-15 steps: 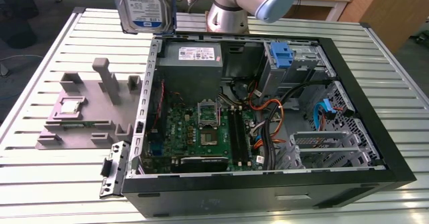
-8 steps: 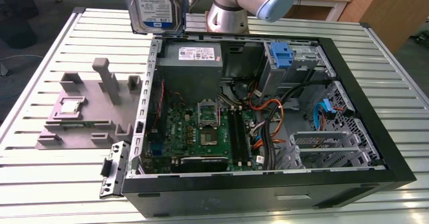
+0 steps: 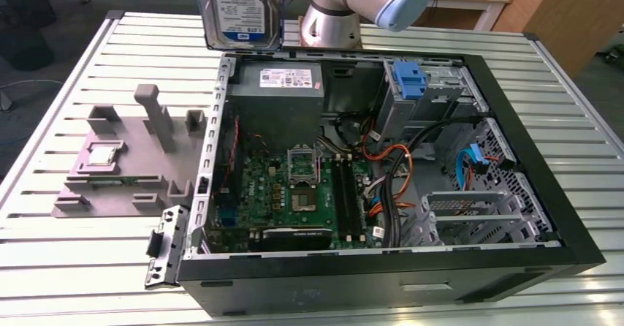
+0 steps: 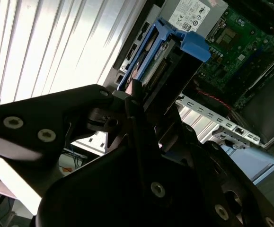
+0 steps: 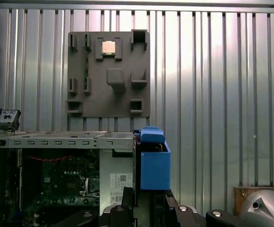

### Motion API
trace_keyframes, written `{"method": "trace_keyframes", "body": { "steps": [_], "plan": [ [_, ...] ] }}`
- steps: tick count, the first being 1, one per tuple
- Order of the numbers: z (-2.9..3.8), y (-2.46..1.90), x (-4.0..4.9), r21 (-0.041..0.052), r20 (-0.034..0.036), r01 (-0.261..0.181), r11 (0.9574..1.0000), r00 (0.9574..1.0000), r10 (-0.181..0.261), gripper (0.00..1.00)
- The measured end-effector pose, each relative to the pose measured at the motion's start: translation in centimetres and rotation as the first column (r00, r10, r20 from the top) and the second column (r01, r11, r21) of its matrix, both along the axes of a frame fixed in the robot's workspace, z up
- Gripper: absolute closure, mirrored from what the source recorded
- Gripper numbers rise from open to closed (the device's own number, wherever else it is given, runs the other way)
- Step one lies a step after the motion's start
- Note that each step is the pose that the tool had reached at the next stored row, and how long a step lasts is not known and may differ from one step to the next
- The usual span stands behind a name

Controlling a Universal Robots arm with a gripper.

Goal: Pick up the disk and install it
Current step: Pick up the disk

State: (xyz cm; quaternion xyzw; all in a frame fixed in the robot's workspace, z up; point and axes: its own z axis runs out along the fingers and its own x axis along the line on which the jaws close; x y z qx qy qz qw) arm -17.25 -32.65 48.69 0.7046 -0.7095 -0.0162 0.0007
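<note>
STATUS, exterior view, l. to r.

1. Near table edge at the exterior view's left: grey fixture plate, flat on the slats. Small square chip and green memory strip seated in it. Other posts and pockets bare as far as visible.

2. Above far edge of table, over the far corner of the PC case at the exterior view's left: disk. Upright, label side to cam., well clear of table. No contact w/ case.

3. Centre to right: case open, lying on its side. Mainboard exposed. Blue part at drive cage by the far wall. Perforated metal cage toward the near corner at the exterior view's right.

PINCER, second wrist view: pincer clamped on one end of the disk, black fingers on either side of the blue bracket. Disk edge-on to cam., case and mainboard beyond it.

PROGRESS (judged)
- Pick-up: done. Disk aloft, carried by pincer alone.
- Install: not done. Disk outside the case, not in any bay, not yet lined up w/ the drive cage as far as visible.
- Approx. halfway through the task, w/ whole seating step left.
</note>
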Motion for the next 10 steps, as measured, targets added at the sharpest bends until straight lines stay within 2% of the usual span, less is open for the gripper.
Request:
{"method": "trace_keyframes", "body": {
  "steps": [10],
  "plan": [
    [-0.02,0.0,2.65,0.0,0.0,0.0,1.0,1.0,0.0,0.65]
  ]
}}
